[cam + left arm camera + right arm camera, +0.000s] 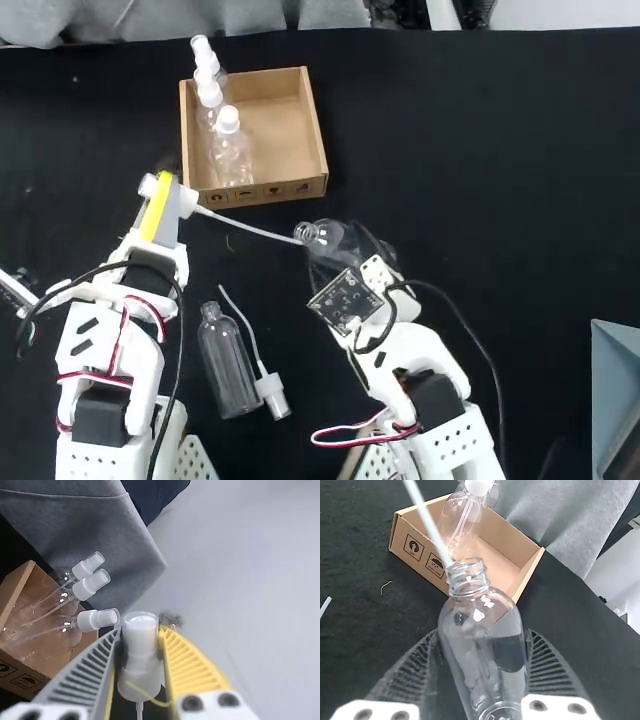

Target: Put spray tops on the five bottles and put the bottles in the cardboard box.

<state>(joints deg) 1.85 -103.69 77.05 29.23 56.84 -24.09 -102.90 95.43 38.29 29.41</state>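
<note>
High view: spray top lined up with an open bottle

Left gripper [160, 190], left of centre, is clamped on a spray top [140, 652]. Spare bottle [225, 365] and loose top [272, 392] lie lower centre. The cardboard box [315, 120] at upper left has three capped bottles [230, 150]. The thin tube [250, 230] reaches the mouth of the bottle [328, 236] pinched mid-frame by the right gripper [482, 640]. Tube looks floppy, so imo it could skid past the rim and buckle if pushed.

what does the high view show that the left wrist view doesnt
High view adds: the open bottle in the right arm's jaws, the dip tube at its neck, plus a spare bottle and loose spray top on the table. Left wrist adds: the left arm's jaws pinching the held spray top. Both: the cardboard box with three capped bottles.
</note>
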